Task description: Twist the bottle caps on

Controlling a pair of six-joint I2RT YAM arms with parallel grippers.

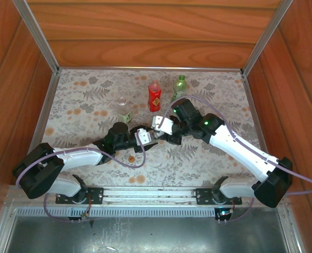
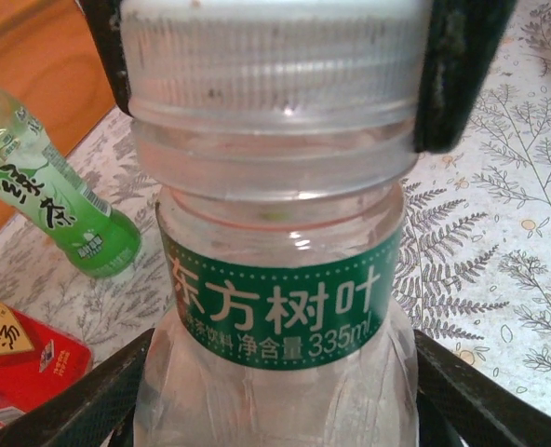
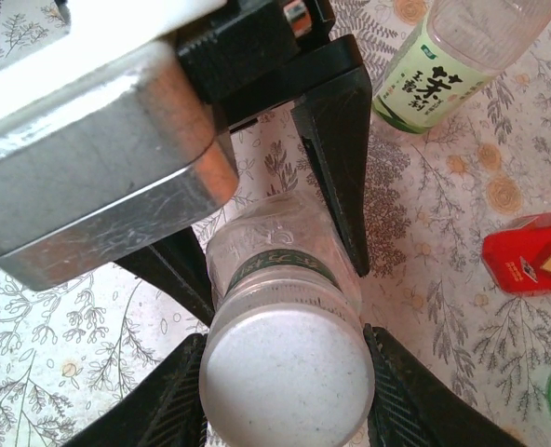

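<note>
In the top view the left tool (image 1: 144, 138) and the right tool (image 1: 160, 125) meet tip to tip over the middle of the leaf-printed surface (image 1: 82, 105). Beyond them stand a red plastic bottle (image 1: 154, 96), a green plastic bottle (image 1: 180, 87) to its right and a pale-labelled clear plastic bottle (image 1: 123, 110) to its left. A small orange-red round cap (image 1: 130, 157) lies alone on the near side. In the left wrist view a clear plastic bottle with a dark green label band (image 2: 275, 307) sits between that tool's own black fingers (image 2: 80, 400). They touch its body on both sides below the band, partly closed and holding it. On its neck is a white ribbed plastic screw cap (image 2: 271, 56), with the right tool's pads pressed against its two sides. In the right wrist view the cap's flat top faces the lens and the right tool's fingers clamp it from left and right, with the bottle body running away into the left tool. The bottle looks empty, so I judge it light, thin-walled, smooth and likely to dent or slip if squeezed mid-body. The firmer shoulder under the neck ring is the safer hold, and the cap's ribs give good purchase for turning.
</note>
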